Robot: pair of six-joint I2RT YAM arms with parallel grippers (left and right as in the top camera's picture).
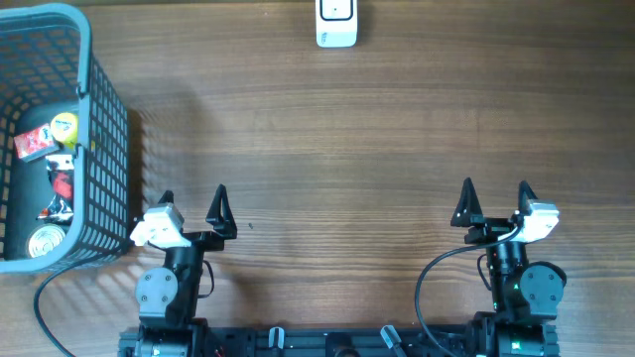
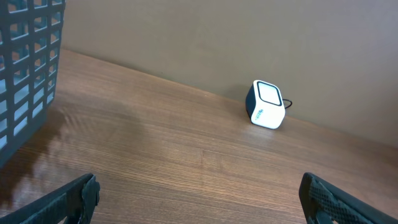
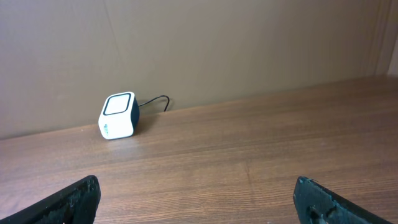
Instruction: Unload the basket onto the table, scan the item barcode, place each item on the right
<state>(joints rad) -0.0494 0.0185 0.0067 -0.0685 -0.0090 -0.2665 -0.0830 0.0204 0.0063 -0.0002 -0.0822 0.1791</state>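
with the left gripper [image 1: 193, 193] and right gripper [image 1: 495, 185] both spread wide and empty, i'd send the left one up and left over the blue plastic mesh basket [image 1: 107, 129] beside it, where the small packaged items [image 1: 35, 142] lie, well apart from the small white cube scanner [image 1: 336, 22].

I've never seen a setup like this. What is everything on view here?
table: one, brown wood, under everything
basket: one, blue plastic mesh, left edge of the table
red packet: one, red, inside the basket
yellow round item: one, yellow, in the basket beside the red packet
red-and-white item: one, middle of the basket, too small to identify
tin can: one, silver, near end of the basket
scanner: one, white with dark sides, middle of the far edge
cable: one, black, behind the scanner
left gripper: one, black fingers, open and empty, near edge by the basket
right gripper: one, black fingers, open and empty, near edge
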